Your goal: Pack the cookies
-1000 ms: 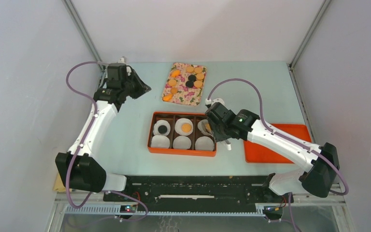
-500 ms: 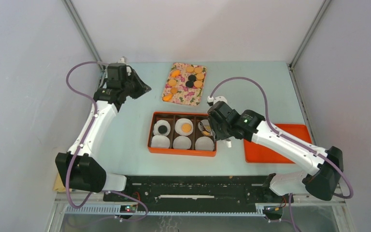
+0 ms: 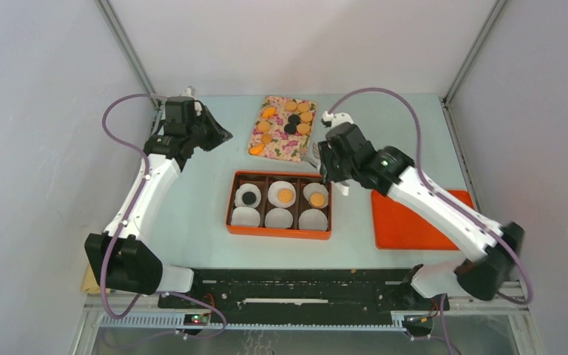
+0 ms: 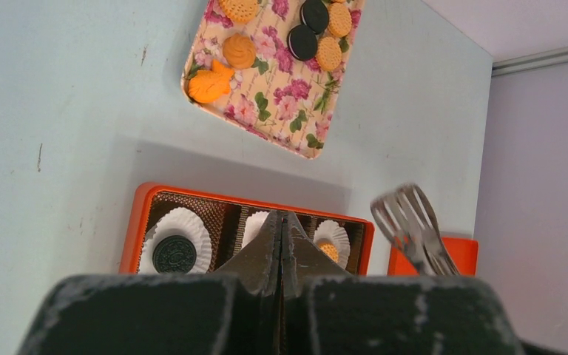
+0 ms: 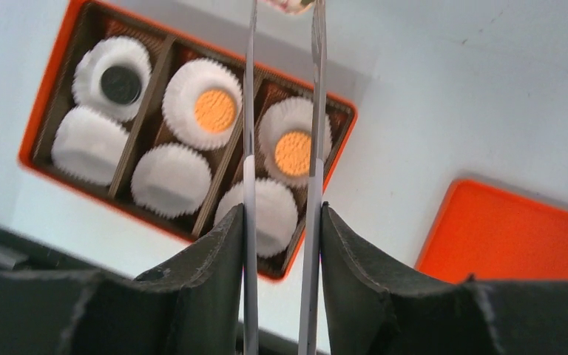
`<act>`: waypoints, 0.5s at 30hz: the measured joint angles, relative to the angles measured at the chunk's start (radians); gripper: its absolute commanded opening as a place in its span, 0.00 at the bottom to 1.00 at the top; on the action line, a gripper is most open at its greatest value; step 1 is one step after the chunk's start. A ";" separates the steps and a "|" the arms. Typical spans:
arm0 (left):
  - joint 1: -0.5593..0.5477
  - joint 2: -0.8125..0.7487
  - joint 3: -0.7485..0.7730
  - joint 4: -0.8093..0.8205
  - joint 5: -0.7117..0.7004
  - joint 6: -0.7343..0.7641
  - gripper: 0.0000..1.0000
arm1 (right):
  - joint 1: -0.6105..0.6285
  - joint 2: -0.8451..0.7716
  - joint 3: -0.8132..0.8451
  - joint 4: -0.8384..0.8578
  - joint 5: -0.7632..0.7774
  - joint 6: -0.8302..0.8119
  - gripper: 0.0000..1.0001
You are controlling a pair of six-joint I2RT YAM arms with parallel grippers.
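Tongs (image 4: 412,229) lifted away, three cookies (image 3: 285,195) boxed, six cups (image 3: 279,217)

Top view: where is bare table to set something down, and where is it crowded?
Free: the table left of the orange box, and the back right corner beyond the orange lid. Crowded: the gap between floral tray and box, where the right gripper holds tongs.

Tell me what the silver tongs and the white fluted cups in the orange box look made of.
Thin silver tongs: probably polished metal, the slim arms are grey and gleam. White fluted cups: likely matte paper, judging by fine crimped pleats and a dull surface.
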 measured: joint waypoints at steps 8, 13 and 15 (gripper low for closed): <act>0.000 0.000 0.000 0.002 -0.001 0.001 0.00 | -0.122 0.381 0.135 0.165 -0.029 -0.099 0.45; 0.000 0.009 0.000 0.002 -0.003 0.004 0.00 | -0.166 0.495 0.201 0.218 -0.044 -0.145 0.45; 0.000 0.017 0.000 0.002 -0.004 0.005 0.00 | -0.179 0.521 0.232 0.242 -0.047 -0.161 0.45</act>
